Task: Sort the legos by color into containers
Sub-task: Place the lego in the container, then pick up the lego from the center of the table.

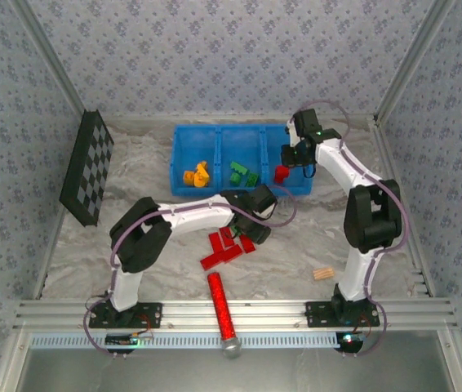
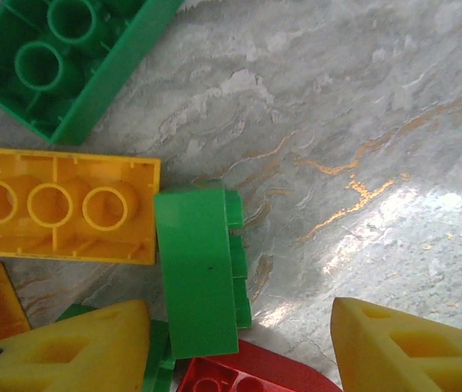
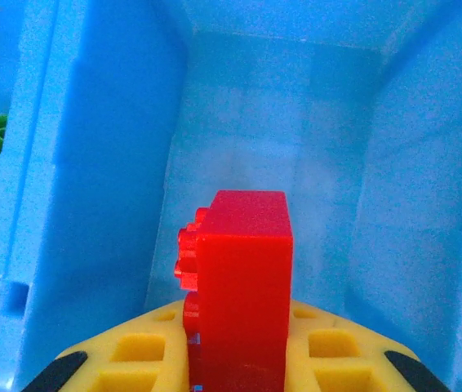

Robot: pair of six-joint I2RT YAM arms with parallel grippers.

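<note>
Your right gripper (image 3: 235, 359) was clamped on a red brick (image 3: 243, 269), the yellow pads (image 3: 125, 359) pressing its two sides at the bottom of the right wrist view. The brick stood upright with its studs facing the left of that frame, held above the floor of the bin's right-hand compartment (image 3: 280, 122).

In the overhead view, the blue bin (image 1: 239, 132) sat at upper centre. Yellow-orange legos (image 1: 196, 174) lay in its left compartment and green legos (image 1: 243, 174) in the middle one.

Your left gripper (image 2: 242, 314) hung low over the marbled table (image 2: 362, 122), its jaws partway apart and closed on nothing. The two yellow fingers (image 2: 92, 351) showed at the bottom corners of the left wrist view. A green brick on its side (image 2: 198, 269) lay between them, close against the finger at lower left, with bare table between it and the other finger. I could not tell whether that finger touched it.

A yellow-orange brick (image 2: 59, 204) lay underside up at the left of that frame, its end against the green one. A second green brick (image 2: 68, 57) lay underside up in the upper left corner. A red piece (image 2: 231, 377) poked in at the bottom edge.

From overhead, a loose red pile (image 1: 224, 247) lay at frame centre beside the left gripper. A red cylinder (image 1: 223, 306) lay below it, a tan block (image 1: 322, 274) at lower right, and a checkered board (image 1: 86, 167) leaned at the left.
</note>
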